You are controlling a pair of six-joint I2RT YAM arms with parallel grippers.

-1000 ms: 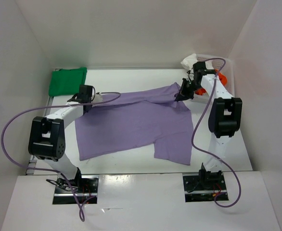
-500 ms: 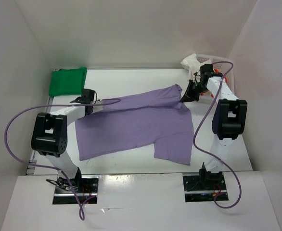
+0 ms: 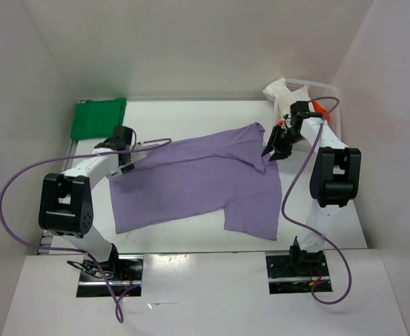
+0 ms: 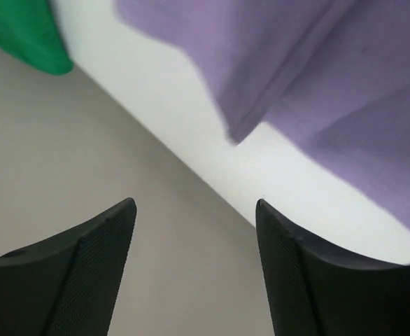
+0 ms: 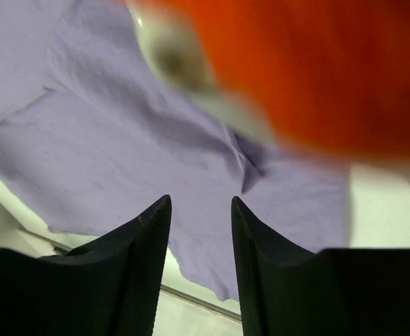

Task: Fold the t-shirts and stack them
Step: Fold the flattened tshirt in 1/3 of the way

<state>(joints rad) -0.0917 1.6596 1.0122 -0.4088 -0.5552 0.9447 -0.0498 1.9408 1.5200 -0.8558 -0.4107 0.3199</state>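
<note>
Our purple t-shirt (image 3: pixel 198 182) lies spread in the middle of the table (image 3: pixel 191 112), but it is not flat: its far edge is turned over on itself. Our left gripper (image 4: pixel 194 210) hangs by the shirt's left edge, fingers wide apart, with nothing between them. Our right gripper (image 5: pixel 200 203) is near the far right corner, fingers a little apart, and empty too. To do this well, we think we should pinch two corners, pull gently till the cloth is smooth, fold it in neat halves and lay it on the green t-shirt (image 3: pixel 99 117) in the far left corner. The orange-red t-shirt (image 3: pixel 320 106) and the white t-shirt (image 3: pixel 278 89) are mostly hidden in the basket (image 3: pixel 317 87). We cannot tell which end of the purple shirt is the neck.
</note>
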